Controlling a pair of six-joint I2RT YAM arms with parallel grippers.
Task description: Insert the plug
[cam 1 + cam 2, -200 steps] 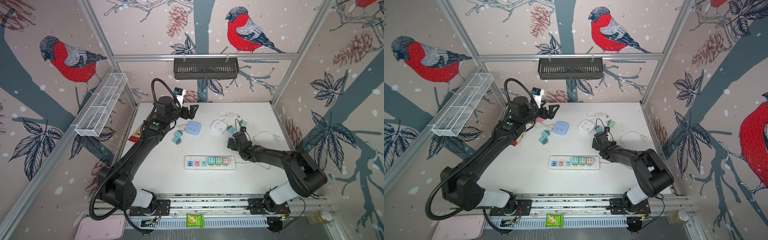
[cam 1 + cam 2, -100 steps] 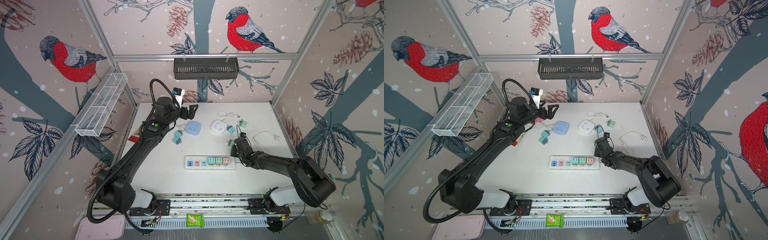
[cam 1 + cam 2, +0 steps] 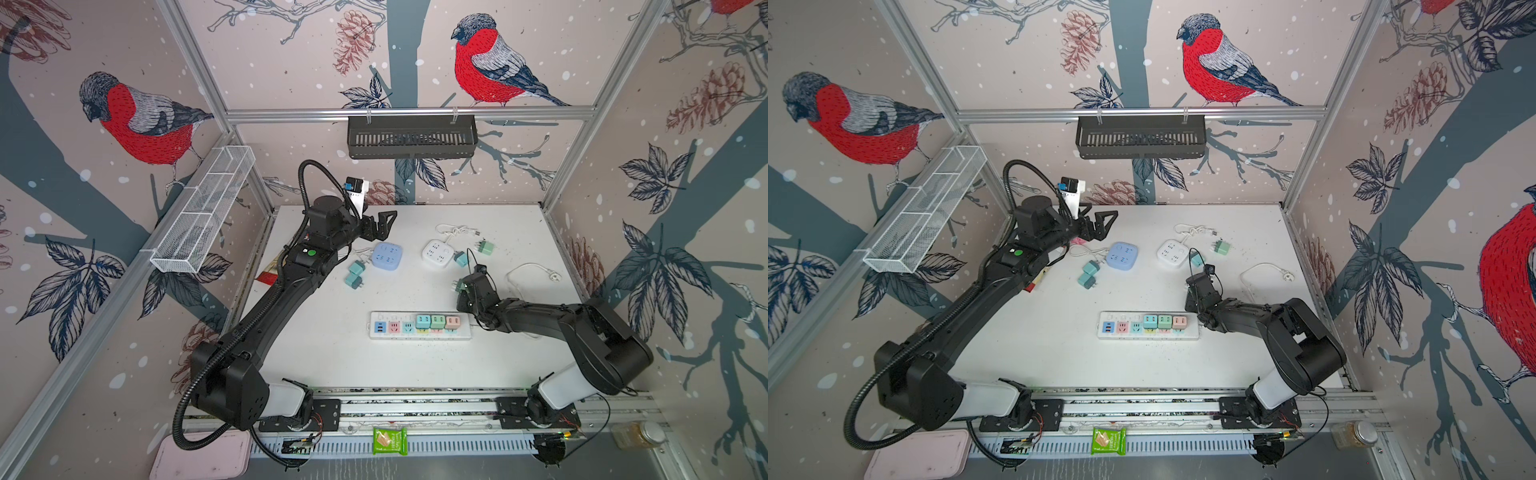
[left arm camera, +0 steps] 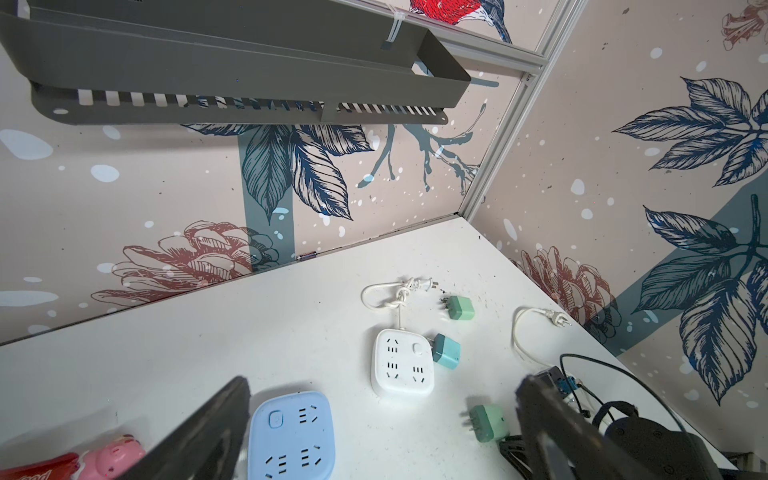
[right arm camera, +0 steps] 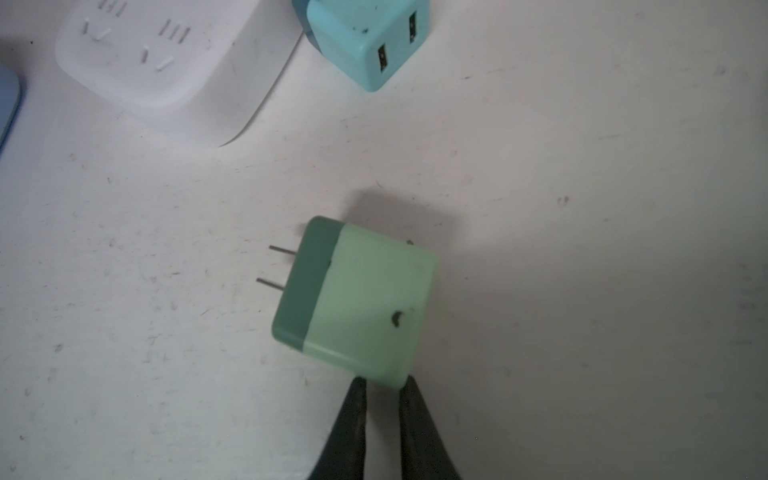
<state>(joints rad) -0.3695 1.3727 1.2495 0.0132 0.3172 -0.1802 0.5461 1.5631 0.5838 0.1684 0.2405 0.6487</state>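
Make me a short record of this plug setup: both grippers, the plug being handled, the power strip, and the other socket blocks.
left gripper: open, empty, raised near the blue socket cube
right gripper: shut on the rear edge of the green plug
green plug: prongs bare, in no socket, near the strip's right end
power strip: three adapters seated toward the right, two sockets free on the left
other blocks: blue socket cube and white socket cube, both with nothing plugged into their top faces
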